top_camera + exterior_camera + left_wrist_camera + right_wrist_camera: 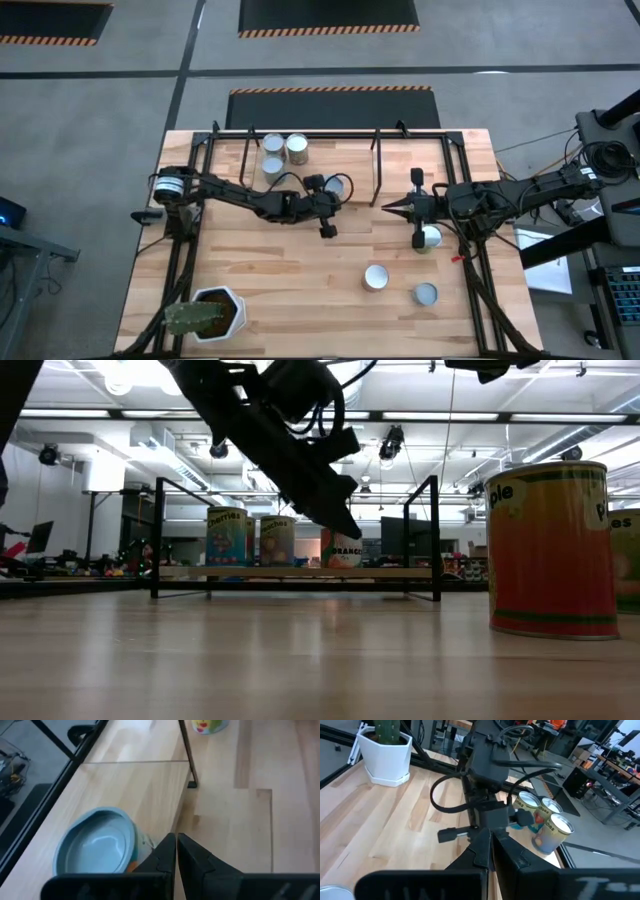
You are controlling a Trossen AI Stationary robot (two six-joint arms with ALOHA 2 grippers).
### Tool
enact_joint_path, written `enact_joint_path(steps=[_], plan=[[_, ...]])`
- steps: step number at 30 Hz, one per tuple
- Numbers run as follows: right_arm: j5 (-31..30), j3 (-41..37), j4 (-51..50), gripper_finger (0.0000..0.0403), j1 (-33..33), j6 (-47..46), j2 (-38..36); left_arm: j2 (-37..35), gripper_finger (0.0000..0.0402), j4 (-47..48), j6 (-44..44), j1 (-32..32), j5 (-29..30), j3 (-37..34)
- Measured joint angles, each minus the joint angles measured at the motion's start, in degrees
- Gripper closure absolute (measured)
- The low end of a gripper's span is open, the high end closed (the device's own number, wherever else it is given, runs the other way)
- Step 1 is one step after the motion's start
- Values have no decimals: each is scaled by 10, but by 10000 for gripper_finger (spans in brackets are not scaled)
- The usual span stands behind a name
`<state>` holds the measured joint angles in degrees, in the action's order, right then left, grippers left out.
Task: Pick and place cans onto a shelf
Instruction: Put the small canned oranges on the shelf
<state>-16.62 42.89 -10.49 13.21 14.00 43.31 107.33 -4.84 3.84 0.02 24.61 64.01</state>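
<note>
The shelf [400,170] is a low light-wood board on black rod legs at the table's far side. Three cans [272,147] stand on its left part. A fourth can [97,847], with a silvery-blue top, stands on the board right beside my left gripper [176,845], which is shut and empty; this can also shows in the high view [340,184]. My right gripper [390,208] is shut and empty, beside the shelf's near right corner, pointing toward the left arm. Three more cans [375,277] stand on the table at the near right. My left gripper's shut fingers [160,857] stand close against the side of the can on the shelf; I cannot tell whether they touch it. The can stands upright on the board.
A white hexagonal pot with a cactus [215,312] stands at the near left corner. The shelf's black legs [187,755] rise near both grippers. In the low view a large orange-labelled can [550,550] stands close by on the right. Bare wood lies between the arms and the near edge.
</note>
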Motion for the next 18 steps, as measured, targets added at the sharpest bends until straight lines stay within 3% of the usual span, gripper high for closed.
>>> enact_joint_path(steps=[18], plan=[[0, 0, 0, 394, 0, 0, 0, 0, 402, 30, -3, 6, 54, 0]])
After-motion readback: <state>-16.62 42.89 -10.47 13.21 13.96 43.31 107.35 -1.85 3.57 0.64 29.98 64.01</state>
